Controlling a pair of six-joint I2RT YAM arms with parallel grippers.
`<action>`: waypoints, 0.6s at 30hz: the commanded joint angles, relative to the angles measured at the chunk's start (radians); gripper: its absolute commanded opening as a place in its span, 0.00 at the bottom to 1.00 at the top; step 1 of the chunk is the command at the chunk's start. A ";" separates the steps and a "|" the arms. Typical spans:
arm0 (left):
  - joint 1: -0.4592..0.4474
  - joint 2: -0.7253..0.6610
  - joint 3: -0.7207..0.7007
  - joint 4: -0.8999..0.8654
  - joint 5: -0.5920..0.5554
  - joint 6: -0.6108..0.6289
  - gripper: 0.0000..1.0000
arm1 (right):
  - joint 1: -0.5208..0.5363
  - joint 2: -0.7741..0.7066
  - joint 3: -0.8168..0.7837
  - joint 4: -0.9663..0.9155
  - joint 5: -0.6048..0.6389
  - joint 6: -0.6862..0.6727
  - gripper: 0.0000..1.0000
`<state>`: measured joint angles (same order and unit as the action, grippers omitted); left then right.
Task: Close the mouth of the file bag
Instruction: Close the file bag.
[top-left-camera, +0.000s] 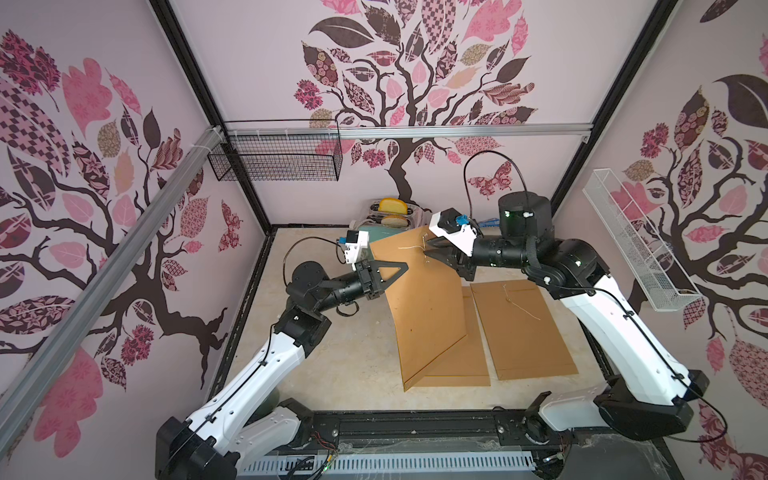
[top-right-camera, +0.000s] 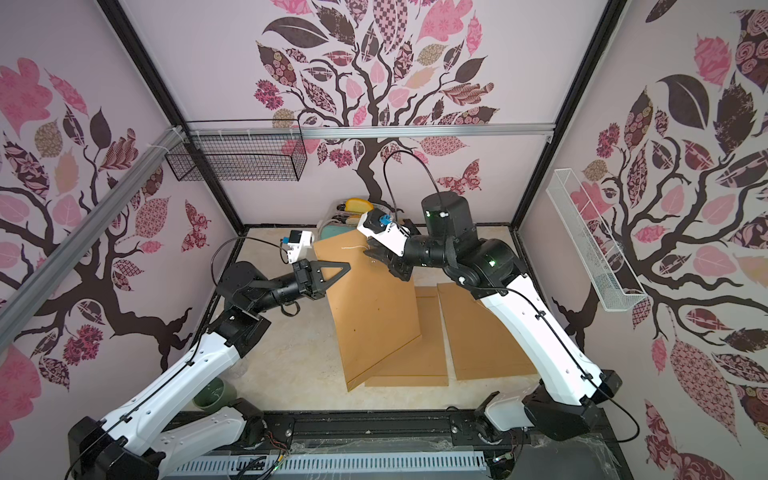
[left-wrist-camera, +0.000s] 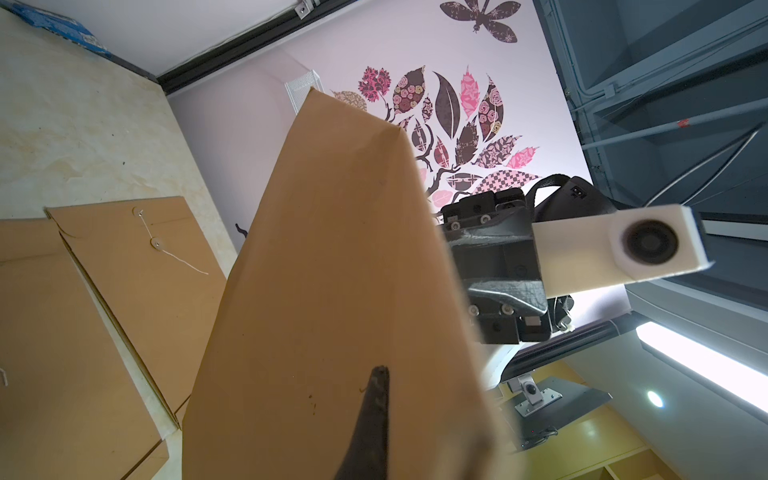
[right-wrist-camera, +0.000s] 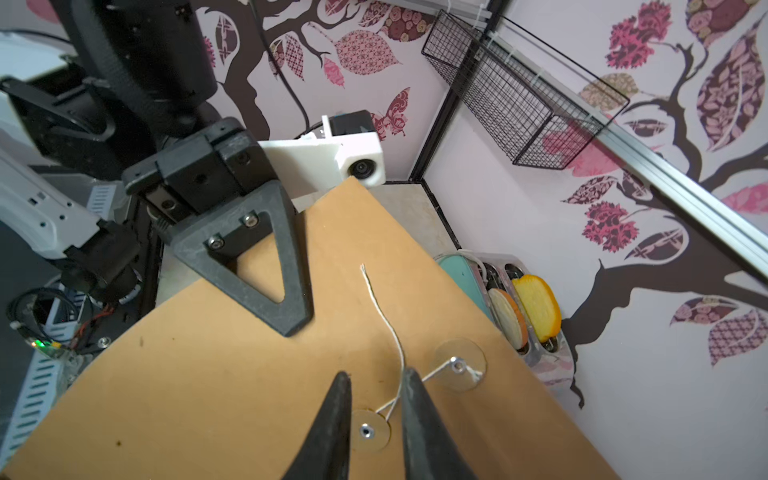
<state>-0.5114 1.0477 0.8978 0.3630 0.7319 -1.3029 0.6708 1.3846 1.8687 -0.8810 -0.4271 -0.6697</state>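
Note:
A brown paper file bag (top-left-camera: 424, 307) stands tilted up off the table, and both top views show it. My left gripper (top-left-camera: 405, 266) is shut on its left edge; in the left wrist view one finger (left-wrist-camera: 376, 415) lies on the bag (left-wrist-camera: 332, 270) and the other is behind it. My right gripper (right-wrist-camera: 376, 374) hovers at the bag's mouth end with its jaws a little apart, either side of the lower round fastener (right-wrist-camera: 368, 432). A thin white string (right-wrist-camera: 384, 316) runs from the upper fastener (right-wrist-camera: 459, 365) to the lower one. Its free end lies loose on the paper.
Two more file bags lie flat on the table, one on the right (top-left-camera: 523, 328) and one partly under the held bag (top-left-camera: 453, 365). A toaster with bread (top-left-camera: 392, 212) stands at the back wall. A black wire basket (top-left-camera: 274, 160) and a white one (top-left-camera: 640, 245) hang on the walls.

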 joint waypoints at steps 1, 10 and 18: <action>-0.005 -0.015 0.020 0.020 0.014 0.019 0.00 | -0.002 0.001 0.001 0.006 -0.072 -0.151 0.22; -0.005 -0.018 0.019 0.022 0.018 0.024 0.00 | -0.002 0.024 -0.020 0.050 -0.102 -0.259 0.09; -0.006 -0.018 0.017 0.025 0.020 0.025 0.00 | -0.002 0.037 -0.027 0.096 -0.070 -0.212 0.27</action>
<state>-0.5114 1.0477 0.8978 0.3630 0.7452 -1.2915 0.6708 1.4261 1.8397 -0.8154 -0.5102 -0.8932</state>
